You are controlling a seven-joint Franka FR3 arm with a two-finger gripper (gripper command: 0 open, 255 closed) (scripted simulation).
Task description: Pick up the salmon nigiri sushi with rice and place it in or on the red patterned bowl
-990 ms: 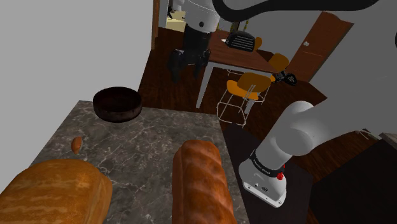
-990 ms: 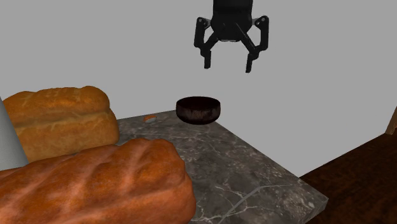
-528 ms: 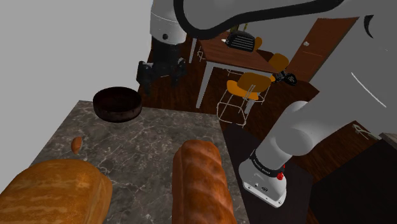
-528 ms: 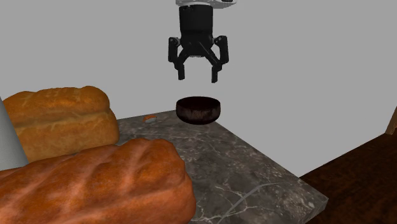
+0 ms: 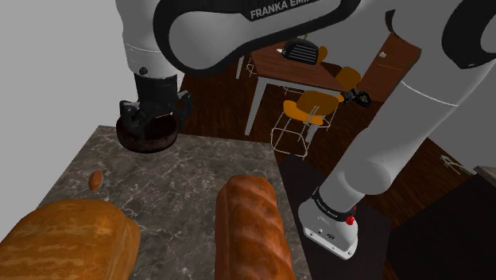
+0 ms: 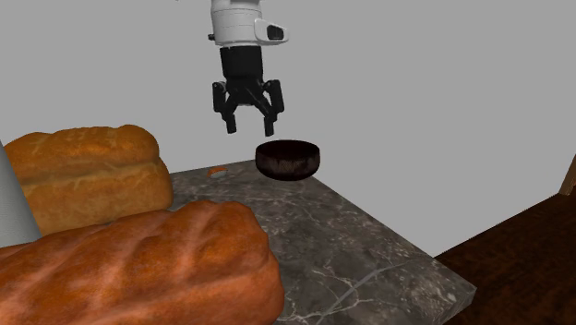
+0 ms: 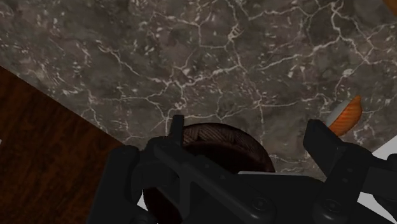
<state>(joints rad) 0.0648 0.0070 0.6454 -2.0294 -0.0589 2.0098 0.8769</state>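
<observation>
The salmon nigiri (image 5: pixel 95 180) is a small orange piece lying on the dark marble counter (image 5: pixel 175 187), near the edge at the shoulder view's left. It also lies beside the far loaf (image 6: pixel 219 172), and just past one fingertip in the wrist view (image 7: pixel 347 116). The dark reddish-brown bowl (image 5: pixel 145 135) stands at the counter's far corner (image 6: pixel 289 159) and sits under the hand in the wrist view (image 7: pixel 216 143). My gripper (image 5: pixel 153 119) hangs open and empty a little above the bowl (image 6: pixel 250 129), its fingers apart (image 7: pixel 248 130).
Two big bread loaves (image 5: pixel 67 239) (image 5: pixel 250 227) lie on the near part of the counter. The arm's stand (image 5: pixel 334 223) is at the shoulder view's lower right. Beyond the counter are a dark wooden floor, a table and orange chairs (image 5: pixel 310 107).
The gripper has swung toward the shoulder view's left and come down, from beyond the counter to just over the bowl. It stays open. Nigiri, bowl and loaves have not moved.
</observation>
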